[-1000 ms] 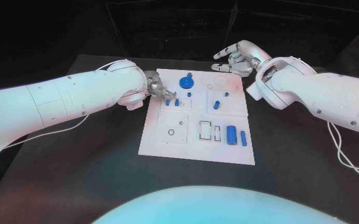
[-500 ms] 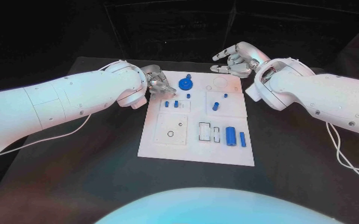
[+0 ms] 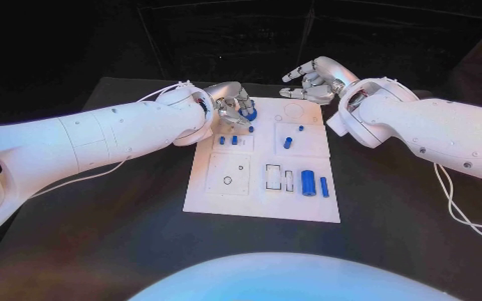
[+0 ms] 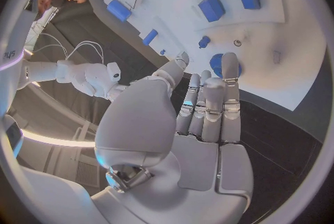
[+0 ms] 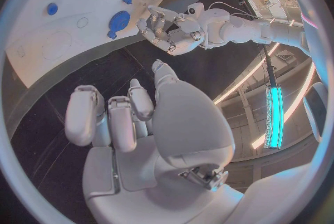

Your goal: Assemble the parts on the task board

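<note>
One task board (image 3: 263,196) on the tabletop (image 3: 111,245). One round blue part (image 3: 248,113) at its far edge, my left hand (image 3: 230,105) empty above it. My right hand (image 3: 313,83) beyond the board, loosely open.

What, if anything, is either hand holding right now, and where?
Nothing. The left hand hovers open over the round blue part; the right hand is empty, off the task board.
</note>
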`<action>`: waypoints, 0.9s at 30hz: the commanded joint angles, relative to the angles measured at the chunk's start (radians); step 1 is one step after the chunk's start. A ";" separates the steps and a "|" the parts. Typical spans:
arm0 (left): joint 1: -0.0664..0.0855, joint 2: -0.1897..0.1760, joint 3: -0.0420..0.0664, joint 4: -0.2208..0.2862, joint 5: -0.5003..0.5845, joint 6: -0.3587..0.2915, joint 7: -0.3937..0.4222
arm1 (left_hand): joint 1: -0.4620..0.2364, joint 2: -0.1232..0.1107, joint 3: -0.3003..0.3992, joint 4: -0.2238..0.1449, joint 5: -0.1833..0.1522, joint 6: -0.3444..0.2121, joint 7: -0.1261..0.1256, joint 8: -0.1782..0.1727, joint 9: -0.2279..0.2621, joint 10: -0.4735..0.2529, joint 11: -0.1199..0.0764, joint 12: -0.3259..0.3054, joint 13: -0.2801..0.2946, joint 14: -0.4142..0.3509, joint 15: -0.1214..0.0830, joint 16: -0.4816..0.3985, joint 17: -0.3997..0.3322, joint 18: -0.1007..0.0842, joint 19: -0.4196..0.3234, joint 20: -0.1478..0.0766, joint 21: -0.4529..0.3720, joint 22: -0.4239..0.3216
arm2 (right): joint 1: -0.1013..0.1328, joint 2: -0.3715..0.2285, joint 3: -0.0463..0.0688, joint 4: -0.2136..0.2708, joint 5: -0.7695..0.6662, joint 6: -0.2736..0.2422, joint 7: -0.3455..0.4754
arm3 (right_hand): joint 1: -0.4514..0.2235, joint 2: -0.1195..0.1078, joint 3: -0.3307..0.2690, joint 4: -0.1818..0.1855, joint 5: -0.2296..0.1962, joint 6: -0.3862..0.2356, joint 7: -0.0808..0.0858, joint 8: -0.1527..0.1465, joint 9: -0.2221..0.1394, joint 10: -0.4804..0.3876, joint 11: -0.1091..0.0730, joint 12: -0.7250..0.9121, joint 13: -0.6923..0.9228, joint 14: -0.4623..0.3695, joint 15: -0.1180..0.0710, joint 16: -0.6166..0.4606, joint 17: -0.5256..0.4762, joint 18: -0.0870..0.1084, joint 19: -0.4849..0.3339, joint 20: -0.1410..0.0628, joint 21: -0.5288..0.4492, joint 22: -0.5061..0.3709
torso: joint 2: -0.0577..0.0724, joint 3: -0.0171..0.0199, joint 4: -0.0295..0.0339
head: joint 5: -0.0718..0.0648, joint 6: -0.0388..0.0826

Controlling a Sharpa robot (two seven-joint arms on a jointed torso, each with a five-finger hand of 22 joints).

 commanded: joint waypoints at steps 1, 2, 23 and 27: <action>0.001 0.019 -0.004 -0.015 -0.191 0.026 0.006 | -0.004 -0.006 -0.021 0.006 -0.004 0.011 -0.002 -0.010 -0.015 0.002 0.002 -0.008 -0.014 0.038 -0.002 0.056 0.048 0.012 0.023 -0.002 0.014 0.008 | 0.002 0.002 0.001 0.000 0.003 0.006 0.007 | 0.002 0.008 -0.006 0.001 0.005 0.003 -0.001 0.005 0.001 -0.006 0.001 -0.001 -0.001 0.065 -0.005 -0.002 0.091 0.009 -0.006 -0.003 -0.005 -0.002 | 0.001 -0.0007 -0.0003 | -0.003 0.001; 0.001 0.022 -0.005 -0.017 -0.201 0.032 0.001 | -0.003 -0.004 -0.025 0.007 -0.004 0.014 -0.003 -0.011 -0.020 0.002 0.001 -0.009 -0.018 0.044 -0.002 0.067 0.056 0.012 0.028 -0.003 0.017 0.010 | 0.002 0.002 0.001 0.000 0.003 0.006 0.007 | 0.001 0.008 -0.007 0.002 0.005 0.002 -0.001 0.005 0.001 -0.006 0.001 0.000 -0.001 0.065 -0.005 -0.002 0.091 0.009 -0.006 -0.003 -0.005 -0.001 | 0.001 -0.0006 -0.0001 | -0.003 0.001; -0.002 0.105 -0.010 -0.101 -0.290 0.133 -0.043 | 0.046 0.036 -0.034 0.012 -0.003 0.113 -0.025 -0.027 -0.097 0.094 -0.024 -0.058 -0.115 0.193 -0.032 0.238 0.226 -0.041 0.252 -0.034 0.332 0.262 | 0.002 0.013 0.001 -0.004 0.003 0.009 0.009 | 0.001 0.008 -0.008 0.002 0.005 0.002 -0.001 0.005 0.001 -0.006 0.001 0.000 -0.001 0.065 -0.005 -0.002 0.091 0.009 -0.006 -0.003 -0.005 -0.001 | 0.001 -0.0008 0.0008 | -0.009 0.001; -0.003 0.116 -0.010 -0.117 -0.290 0.148 -0.041 | 0.047 0.037 -0.024 0.011 -0.003 0.121 -0.025 -0.032 -0.105 0.108 -0.025 -0.071 -0.129 0.192 -0.032 0.236 0.218 -0.041 0.251 -0.035 0.329 0.261 | 0.002 0.015 0.001 -0.005 0.003 0.009 0.009 | 0.001 0.009 -0.008 0.003 0.006 0.003 -0.001 0.005 0.001 -0.005 0.001 0.000 0.000 0.065 -0.005 -0.002 0.092 0.009 -0.006 -0.003 -0.005 -0.001 | 0.000 0.0001 0.0007 | -0.009 0.000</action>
